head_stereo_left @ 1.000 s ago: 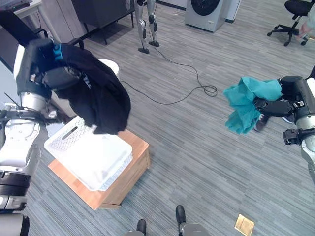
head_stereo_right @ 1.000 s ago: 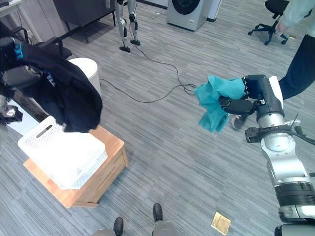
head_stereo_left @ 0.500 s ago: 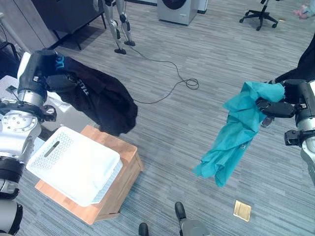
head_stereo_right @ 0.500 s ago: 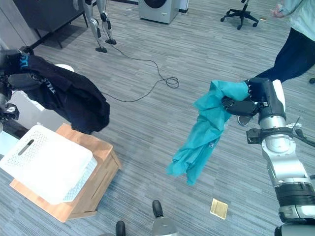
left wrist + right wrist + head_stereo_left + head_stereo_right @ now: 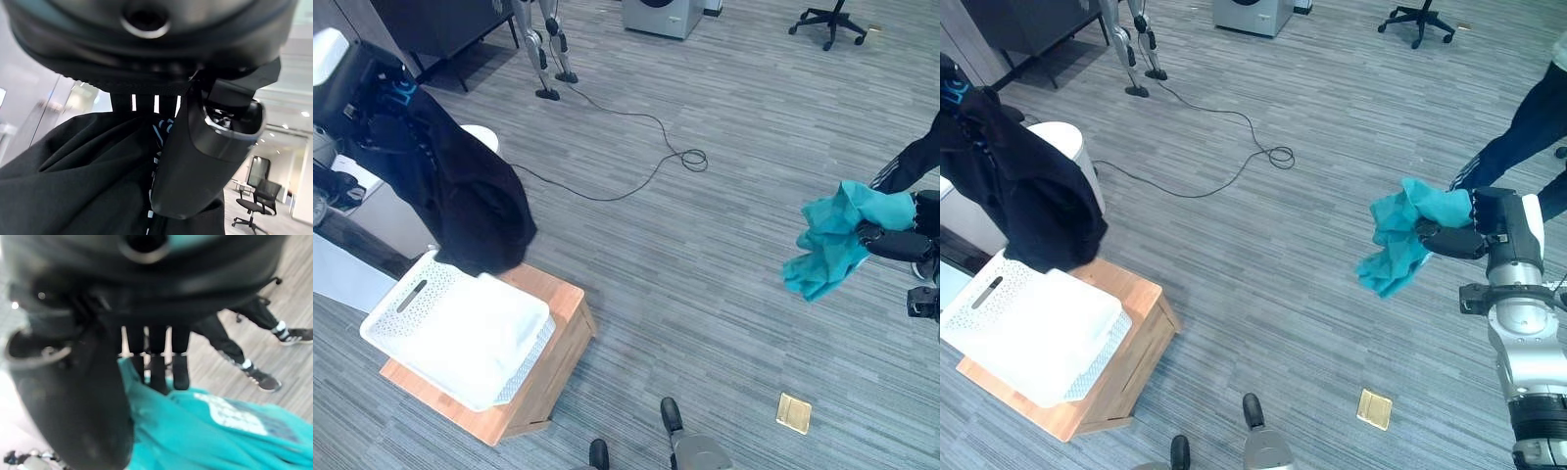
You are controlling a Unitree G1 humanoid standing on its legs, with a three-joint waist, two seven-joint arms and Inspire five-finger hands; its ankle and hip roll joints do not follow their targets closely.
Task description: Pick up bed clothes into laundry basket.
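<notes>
A black garment (image 5: 460,191) hangs in the air above the far edge of the white laundry basket (image 5: 460,328), its lowest folds just over the basket's rim, and whether they touch the rim cannot be told. The left hand (image 5: 205,147) holds it up by its top, with the thumb and fingers curled into the dark cloth, which bunches between them in the left wrist view. The basket, perforated along its sides and with a slot handle at one end, sits tilted on a low wooden box (image 5: 543,387) on the grey plank floor (image 5: 705,245). Well apart from the basket, across the open floor to its right, a teal garment (image 5: 1400,240) is bunched and held in the air by the right hand (image 5: 1454,238); the fingers (image 5: 159,367) are curled down into the teal fabric with the thumb beside them. Behind the basket and the black garment stands a white round bin (image 5: 1062,147). A black cable (image 5: 636,157) trails over the floor beyond the basket, with a small coil partway along it. Farther off stand the legs of another humanoid (image 5: 543,49), a washing machine (image 5: 661,15) and a black office chair (image 5: 832,20). A person's dark trouser leg (image 5: 1518,127) shows just behind the right hand, and a small brass floor plate (image 5: 794,413) lies on the floor in front of it.
</notes>
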